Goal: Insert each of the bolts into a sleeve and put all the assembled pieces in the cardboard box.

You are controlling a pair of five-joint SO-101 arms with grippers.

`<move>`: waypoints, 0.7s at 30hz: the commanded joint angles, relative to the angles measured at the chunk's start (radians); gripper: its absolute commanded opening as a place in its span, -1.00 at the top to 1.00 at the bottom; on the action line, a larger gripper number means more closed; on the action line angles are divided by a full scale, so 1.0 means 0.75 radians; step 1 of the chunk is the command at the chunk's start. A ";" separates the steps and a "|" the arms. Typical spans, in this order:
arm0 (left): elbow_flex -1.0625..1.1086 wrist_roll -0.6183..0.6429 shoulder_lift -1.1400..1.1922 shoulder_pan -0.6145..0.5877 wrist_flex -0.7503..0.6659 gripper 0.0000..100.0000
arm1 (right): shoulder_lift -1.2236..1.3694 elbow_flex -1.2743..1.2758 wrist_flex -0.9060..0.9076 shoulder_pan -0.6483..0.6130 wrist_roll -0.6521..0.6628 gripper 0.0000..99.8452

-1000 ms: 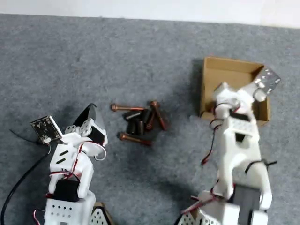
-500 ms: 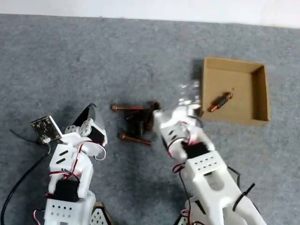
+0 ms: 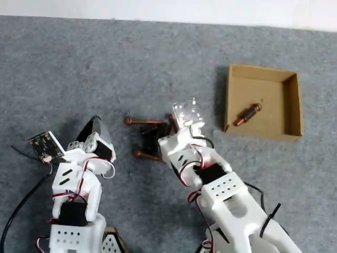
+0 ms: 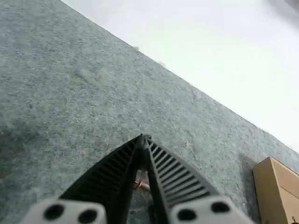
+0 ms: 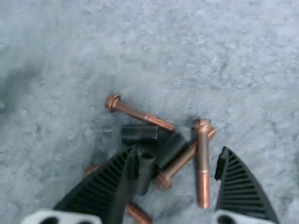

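The right gripper [image 5: 178, 154] stands wide open and holds nothing, its two black fingers set either side of the loose pile on the grey mat [image 3: 79, 63]. One finger [image 5: 119, 179] hovers above a black sleeve [image 5: 145, 169]; the other is just clear of a copper bolt [image 5: 202, 163] lying lengthwise between the fingers. Two more sleeves [image 5: 139, 134] [image 5: 172, 148] and a slanted bolt [image 5: 140, 114] lie just beyond the fingertips, in the middle of the right wrist view. The left gripper [image 4: 142, 138] is closed to a point on nothing, hovering over bare mat at the lower left of the high view, well apart from the pile. A second ago the right arm was stretched over the cardboard box [image 3: 263, 71] at the upper right; it has since swung back to the centre of the frame, over the pile, and the left arm has edged slightly leftward. One assembled piece [image 3: 247, 114] now lies in the box, tilted, well apart from both grippers.
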 commanded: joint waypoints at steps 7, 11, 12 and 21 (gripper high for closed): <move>0.009 0.023 -0.017 -0.081 -0.029 0.99 | -0.036 -0.011 0.056 -0.167 -0.025 0.51; -0.013 0.200 -0.017 -0.232 -0.029 0.99 | -0.036 -0.011 0.054 -0.167 -0.143 0.51; -0.015 0.213 -0.017 -0.249 -0.029 0.99 | -0.034 -0.009 0.054 -0.171 -0.143 0.51; -0.015 0.215 -0.017 -0.255 -0.029 0.99 | 0.357 -0.044 0.001 -0.193 -0.143 0.51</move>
